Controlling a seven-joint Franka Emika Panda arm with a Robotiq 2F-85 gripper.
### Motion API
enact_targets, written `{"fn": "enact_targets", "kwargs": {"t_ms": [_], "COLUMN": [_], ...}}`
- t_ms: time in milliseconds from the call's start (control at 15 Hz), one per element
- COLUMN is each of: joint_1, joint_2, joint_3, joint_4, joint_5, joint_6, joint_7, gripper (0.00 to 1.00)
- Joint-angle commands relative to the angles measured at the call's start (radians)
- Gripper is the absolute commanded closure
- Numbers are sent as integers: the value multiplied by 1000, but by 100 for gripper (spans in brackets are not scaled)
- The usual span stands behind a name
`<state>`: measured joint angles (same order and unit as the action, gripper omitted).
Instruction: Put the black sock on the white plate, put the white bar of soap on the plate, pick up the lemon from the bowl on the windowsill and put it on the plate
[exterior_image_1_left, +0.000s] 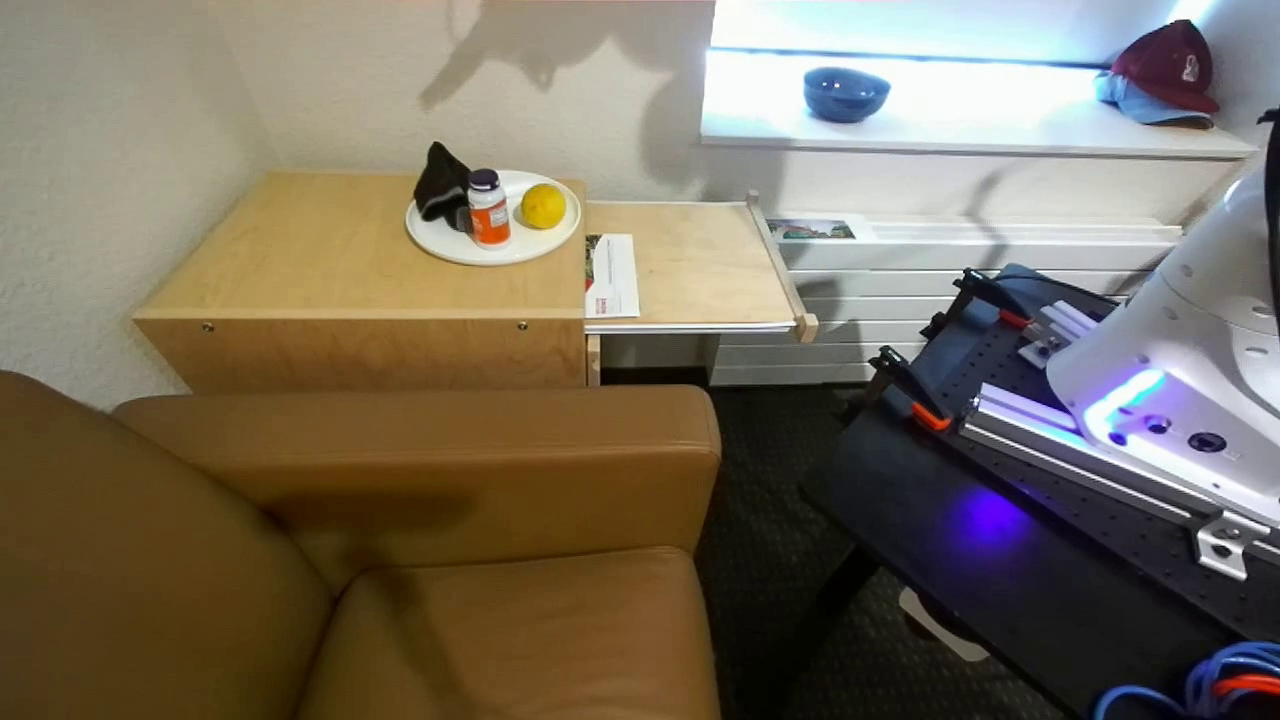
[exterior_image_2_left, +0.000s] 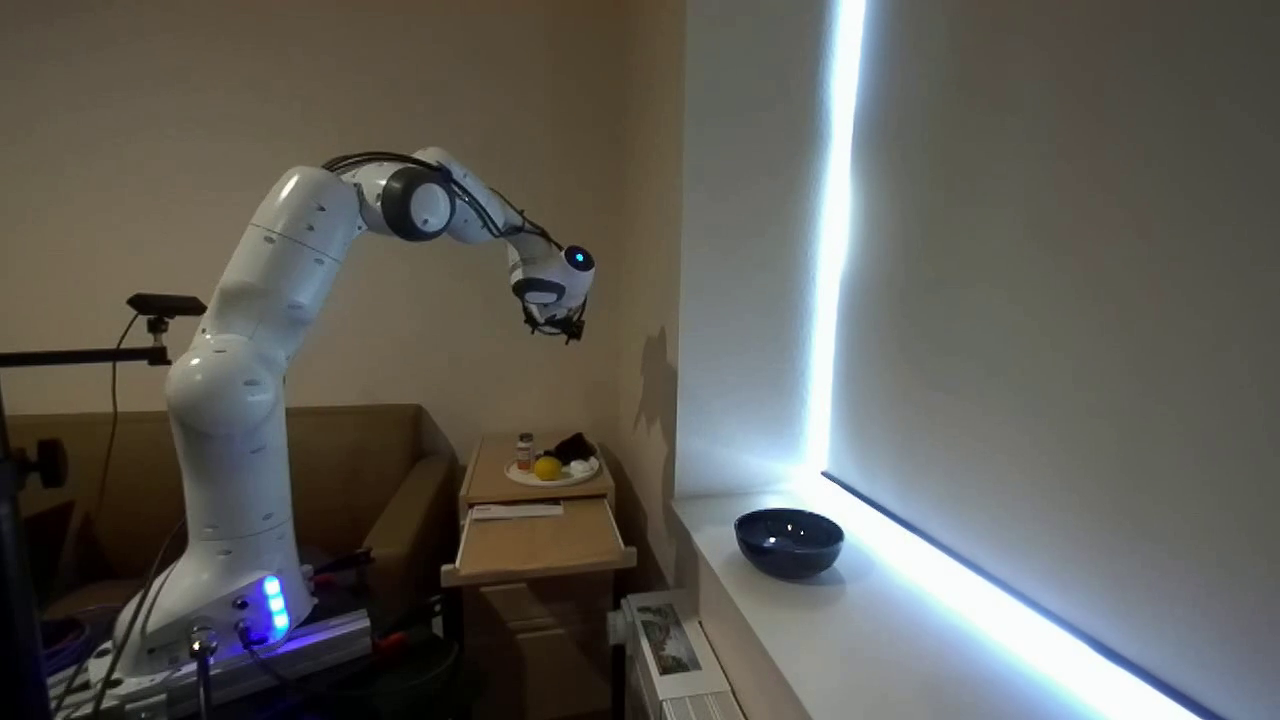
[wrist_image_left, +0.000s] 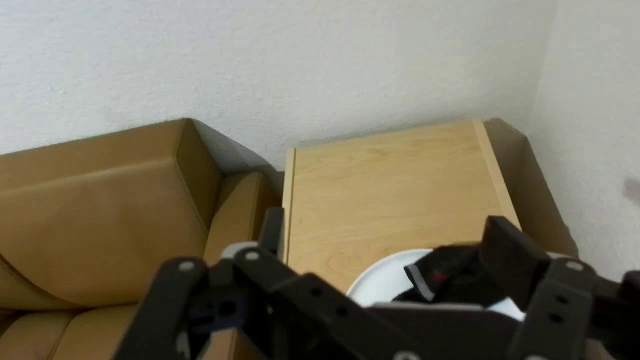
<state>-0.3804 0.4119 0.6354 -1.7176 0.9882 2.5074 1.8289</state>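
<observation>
Both the black sock (exterior_image_1_left: 441, 182) and the lemon (exterior_image_1_left: 543, 206) lie on the white plate (exterior_image_1_left: 540, 242), well below the gripper (wrist_image_left: 386, 232), whose fingers (wrist_image_left: 272, 231) stand wide apart. In the wrist view one finger partly covers the sock. The blue bowl (exterior_image_2_left: 790, 548) sits on the windowsill (exterior_image_2_left: 850, 650), well apart from the plate.

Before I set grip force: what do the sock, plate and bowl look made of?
Sock: likely knit cloth, matte black; limp, rumpled, with a grey band.
Plate: smooth, even white; glazed ceramic or hard plastic, can't tell which.
Bowl: probably glazed ceramic, glossy dark blue, going by the bright glints inside; glass isn't ruled out.
</observation>
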Motion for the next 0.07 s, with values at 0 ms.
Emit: {"fn": "enact_targets", "kwargs": {"t_ms": [0], "joint_1": [94], "joint_2": [-61], "joint_3": [-124], "joint_4": [-14], "joint_5": [125], "joint_6": [-54], "joint_7": [-84], "gripper": [0]}}
